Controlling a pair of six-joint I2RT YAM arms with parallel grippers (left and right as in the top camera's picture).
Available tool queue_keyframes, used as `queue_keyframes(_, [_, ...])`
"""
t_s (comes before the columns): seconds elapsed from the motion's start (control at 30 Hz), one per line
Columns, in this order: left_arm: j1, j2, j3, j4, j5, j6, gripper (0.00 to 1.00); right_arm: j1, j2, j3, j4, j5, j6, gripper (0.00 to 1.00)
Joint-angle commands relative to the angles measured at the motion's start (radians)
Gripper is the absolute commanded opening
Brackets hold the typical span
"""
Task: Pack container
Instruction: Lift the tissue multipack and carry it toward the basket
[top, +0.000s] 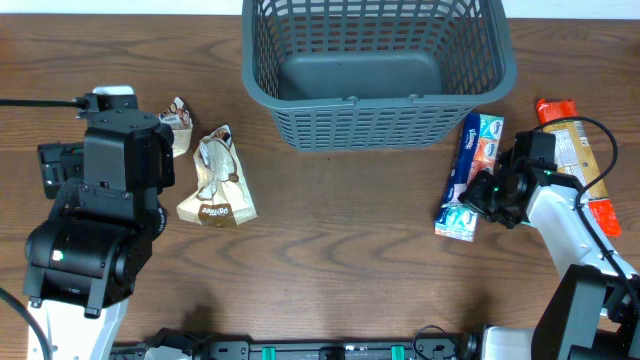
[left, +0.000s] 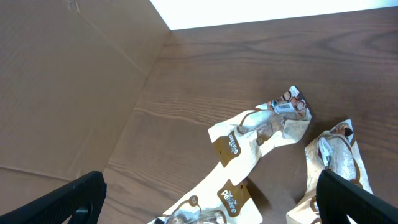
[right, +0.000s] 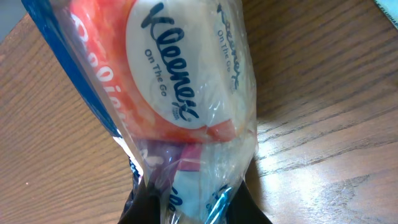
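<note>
Right pincer pinching tissue pack by loose wrapper end, near right edge of table. Risk: film slips, or pack swings and snags rim of container, mid far edge. Left pincer spread above snack packets.

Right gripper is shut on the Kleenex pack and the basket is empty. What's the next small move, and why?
Probably a short straight lift. The right gripper is shut on the Kleenex pack, which lies on the table beside the basket, lower than its rim. Raising it first should let the pack clear the slotted wall before it goes over.
</note>
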Motion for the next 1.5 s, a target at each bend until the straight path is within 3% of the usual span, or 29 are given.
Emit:
queue_keyframes(0.0, [0.006, 0.001, 0.015, -0.003, -0.019, -0.001, 0.99, 0.007, 0.005, -0.037, -0.010, 0.106, 0.013, 0.01])
queue_keyframes(0.37, [0.006, 0.001, 0.015, -0.003, -0.019, -0.001, 0.99, 0.004, -0.346, -0.012, -0.100, 0.146, 0.032, 0.01])
queue_keyframes(0.6, [0.006, 0.001, 0.015, -0.004, -0.019, -0.001, 0.99, 0.004, -0.486, 0.103, -0.213, 0.146, 0.031, 0.02])
queue_keyframes(1.1, [0.006, 0.001, 0.015, -0.084, -0.019, -0.001, 0.99, 0.004, -0.503, 0.555, -0.311, 0.158, -0.033, 0.02])
queue_keyframes(1.47, [0.006, 0.001, 0.015, -0.085, -0.019, -0.009, 0.99, 0.005, -0.415, 0.787, -0.180, -0.041, -0.013, 0.01])
